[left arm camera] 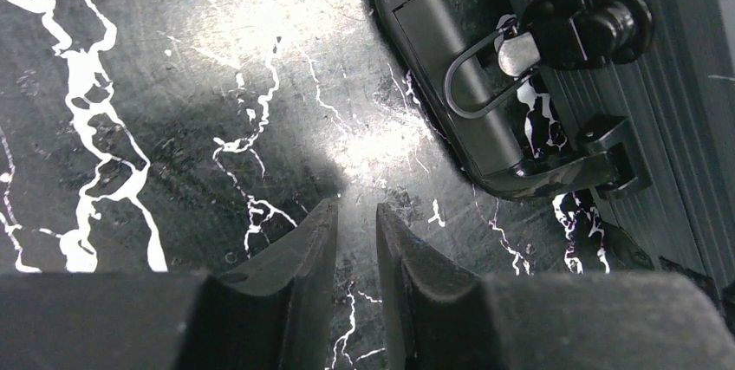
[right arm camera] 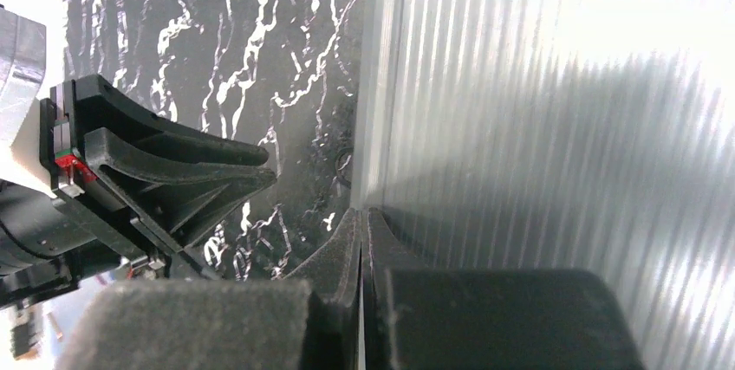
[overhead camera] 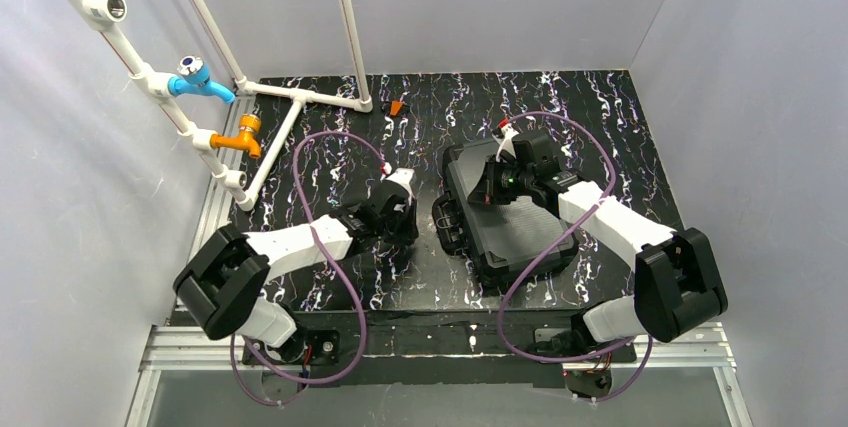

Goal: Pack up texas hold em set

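The poker set's black ribbed case (overhead camera: pixel 525 232) lies closed on the black marbled table. My left gripper (overhead camera: pixel 408 234) hovers low over the table just left of the case, jaws a narrow gap apart with nothing between them (left arm camera: pixel 355 214). The left wrist view shows the case's handle (left arm camera: pixel 451 49), a latch (left arm camera: pixel 576 28) and the ribbed side (left arm camera: pixel 685 127). My right gripper (overhead camera: pixel 490 187) is shut and empty, its tips (right arm camera: pixel 361 214) resting at the edge of the ribbed lid (right arm camera: pixel 563 127). The left gripper's fingers (right arm camera: pixel 208 175) show in the right wrist view.
A white pipe frame (overhead camera: pixel 300 97) with a blue tap (overhead camera: pixel 195 77) and an orange tap (overhead camera: pixel 243 135) stands at the back left. A small orange piece (overhead camera: pixel 397 107) lies at the table's back. Grey walls enclose the table on three sides.
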